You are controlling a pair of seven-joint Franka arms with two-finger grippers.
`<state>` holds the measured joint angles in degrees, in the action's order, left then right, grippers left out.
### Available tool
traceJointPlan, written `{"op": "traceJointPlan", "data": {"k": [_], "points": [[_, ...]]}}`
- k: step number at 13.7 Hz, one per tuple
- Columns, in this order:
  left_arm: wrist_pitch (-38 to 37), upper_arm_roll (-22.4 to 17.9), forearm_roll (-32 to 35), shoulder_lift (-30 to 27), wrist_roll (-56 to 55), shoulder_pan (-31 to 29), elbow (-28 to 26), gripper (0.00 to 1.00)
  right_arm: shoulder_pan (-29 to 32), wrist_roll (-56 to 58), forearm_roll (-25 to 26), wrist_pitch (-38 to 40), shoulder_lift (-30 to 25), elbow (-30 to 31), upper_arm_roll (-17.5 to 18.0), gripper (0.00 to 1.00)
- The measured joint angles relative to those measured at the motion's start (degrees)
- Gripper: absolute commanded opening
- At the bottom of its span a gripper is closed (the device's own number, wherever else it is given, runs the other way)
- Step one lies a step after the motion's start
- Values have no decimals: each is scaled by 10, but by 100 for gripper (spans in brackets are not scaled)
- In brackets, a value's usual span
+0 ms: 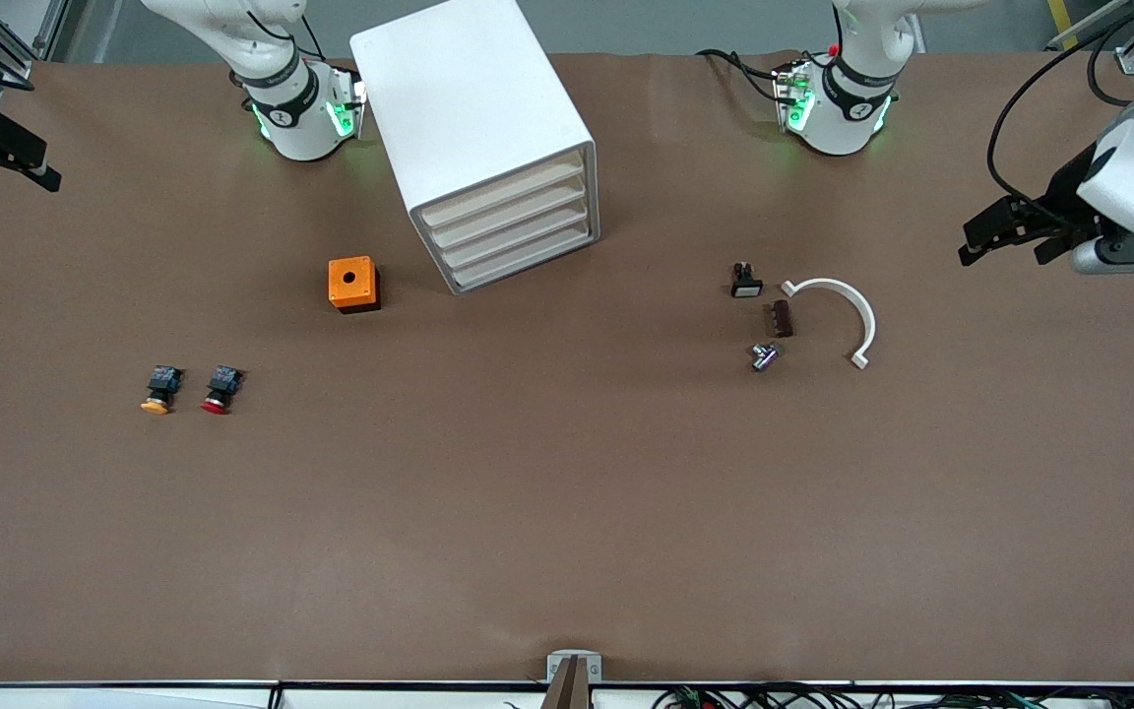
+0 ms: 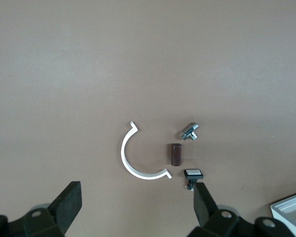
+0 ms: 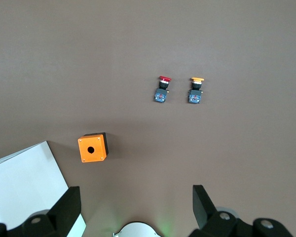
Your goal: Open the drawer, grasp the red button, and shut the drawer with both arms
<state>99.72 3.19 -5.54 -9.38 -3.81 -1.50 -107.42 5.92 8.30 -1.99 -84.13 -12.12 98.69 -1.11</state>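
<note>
Drawer fronts (image 1: pixel 518 231), four alike, all sit flush in the cabinet (image 1: pixel 473 108), so nothing of the task looks begun.

Nearest the camera edge of the desk (image 1: pixel 567 532), toward the right arm's end, lies the red button (image 1: pixel 220 389), just beside its orange-capped twin (image 1: pixel 159 389). A little farther from the camera stands an orange box (image 1: pixel 353 284), near the cabinet. Toward the left arm's end lie a metal fitting (image 1: pixel 763 356), a brown block (image 1: pixel 782 318), a white arc (image 1: pixel 838 315) and a black part (image 1: pixel 745 282).

Likely trouble: the two buttons are so close and so alike that a careless grasp could take the orange one or knock both. The cabinet stands loose and askew on the desk, so pulling a drawer may drag it unless the other arm braces it. With four identical fronts stacked tight, a finger could catch the wrong one.

Left hand (image 2: pixel 135 207) hangs over the desk toward the left arm's end, fingers wide apart, holding and touching nothing. Right hand (image 3: pixel 135 210) hangs high over the far edge by its own base, likewise wide and empty. The left arm is moving; the right waits.
</note>
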Motion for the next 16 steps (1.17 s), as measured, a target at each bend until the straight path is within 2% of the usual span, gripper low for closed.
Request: {"op": "traceJointPlan", "data": {"k": [6,10,16], "points": [[-79,7,15,-1,0,1,86,100,0,0,0,2,-1,0,3,100],[-100,8,15,6,0,1,112,100,-8,1,0,8,-5,0,6,100],[-131,8,28,50,0,2,159,100,-13,4,1,9,-9,1,7,100]]}}
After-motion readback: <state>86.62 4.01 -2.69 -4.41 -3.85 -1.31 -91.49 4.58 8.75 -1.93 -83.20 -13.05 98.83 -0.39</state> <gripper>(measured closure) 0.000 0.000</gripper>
